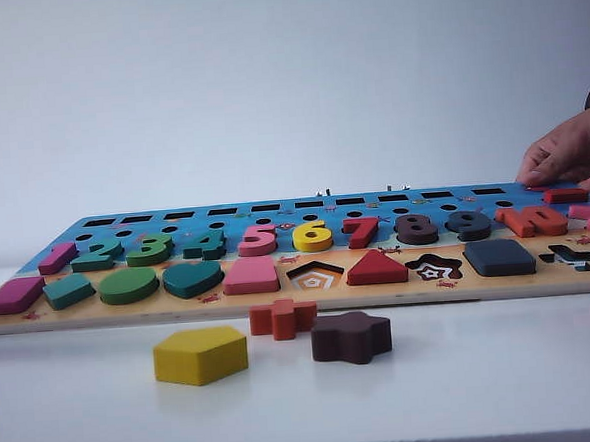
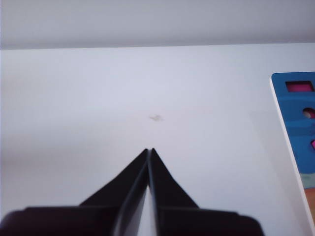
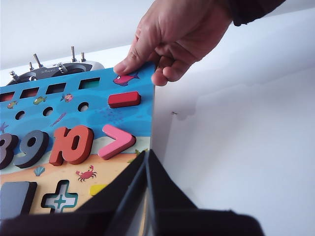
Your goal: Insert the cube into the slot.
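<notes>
A white table (image 1: 504,368) against a pale wall carries the puzzle board (image 1: 280,300). The cube (image 1: 499,258) already sits in its slot at the board's right. A person's hand (image 3: 177,34) grips the far right corner. Both grippers — left (image 2: 149,150), right (image 3: 147,152) — are closed and empty, near the board's ends.

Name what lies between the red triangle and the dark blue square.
An empty flower-shaped cutout, seen in the exterior view. The left tool and right tool, both shut, sit near the board's ends.

Puzzle board (image 1: 579,282): number blocks 1–10 in a row (image 1: 312,236); red "–" (image 3: 124,99) & pink ">" (image 3: 116,141) blocks, "+" cutout (image 3: 59,196).
</notes>
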